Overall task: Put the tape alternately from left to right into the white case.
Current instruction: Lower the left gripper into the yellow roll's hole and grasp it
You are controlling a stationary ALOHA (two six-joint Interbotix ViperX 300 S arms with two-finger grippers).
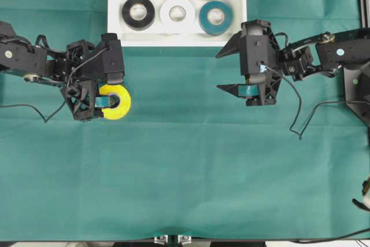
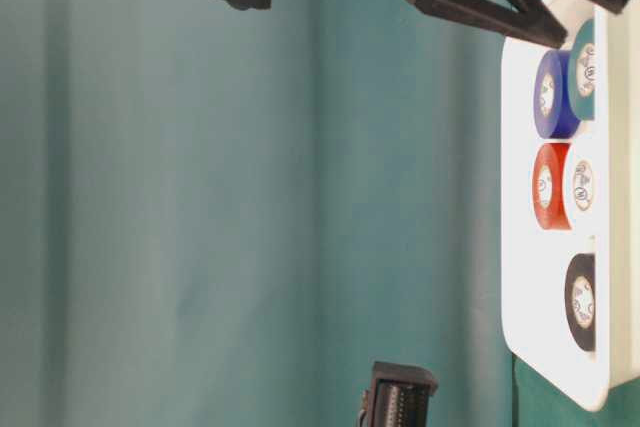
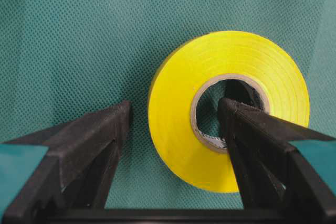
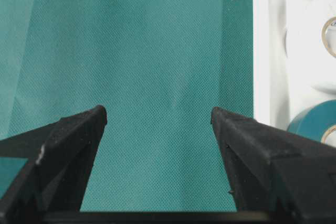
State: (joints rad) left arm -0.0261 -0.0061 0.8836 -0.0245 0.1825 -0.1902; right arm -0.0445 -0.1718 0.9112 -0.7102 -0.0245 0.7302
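left fingers (image 3: 247, 129) inside yellow roll (image 3: 178, 114), wrist and overhead views only

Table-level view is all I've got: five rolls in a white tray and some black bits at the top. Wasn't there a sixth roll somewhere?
Observer: Yes. The yellow roll lies flat on the green cloth, outside the white tray, on the left in the overhead view.
Operator: Is anything holding it?
Observer: Not clamped. The left gripper is open, with one finger down through the roll's centre hole and the other outside its rim.
Operator: And the other arm?
Observer: The right gripper is open with only bare cloth between its fingers, just beside the tray's edge.
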